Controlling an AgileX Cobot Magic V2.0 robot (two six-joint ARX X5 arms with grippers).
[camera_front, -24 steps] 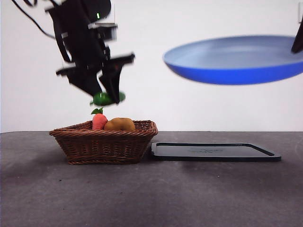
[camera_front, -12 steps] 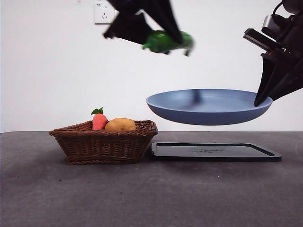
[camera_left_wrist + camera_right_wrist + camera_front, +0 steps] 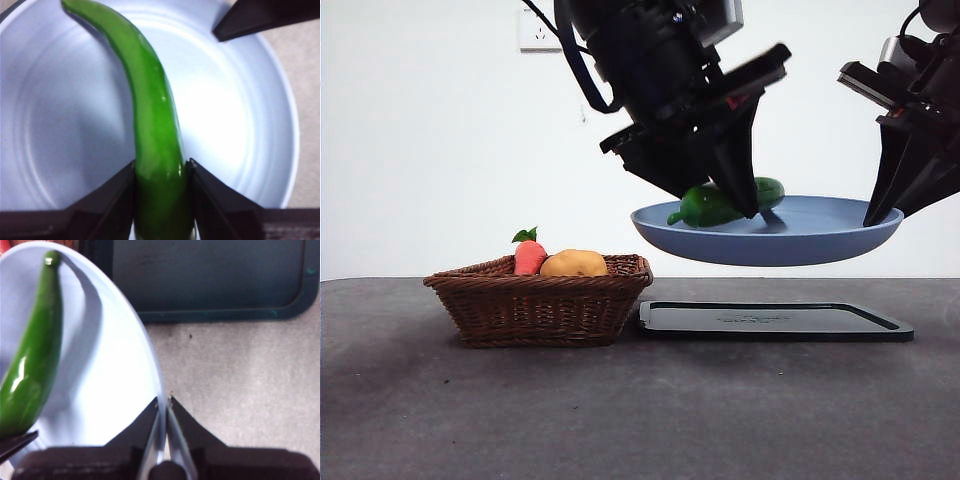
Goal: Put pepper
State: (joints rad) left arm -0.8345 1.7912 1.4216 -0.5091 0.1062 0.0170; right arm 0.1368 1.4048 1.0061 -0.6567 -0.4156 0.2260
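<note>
Pepper [image 3: 155, 130] came down from mid-air a half-second ago and lay low in the blue plate [image 3: 820, 240], my left gripper [image 3: 161, 172] still clamped on its thick end. Right gripper [image 3: 164, 402] pinched the plate rim at 3 o'clock, plate held above the black tray [image 3: 775, 321]. Probably release next. Basket [image 3: 540, 300] at 9 o'clock on the dark grey table [image 3: 640, 420]; white wall behind.

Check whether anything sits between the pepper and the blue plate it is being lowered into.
Nothing visible does. The left gripper is clamped on the pepper directly over the bare bowl of the blue plate, which the right gripper holds by its rim above the black tray.
</note>
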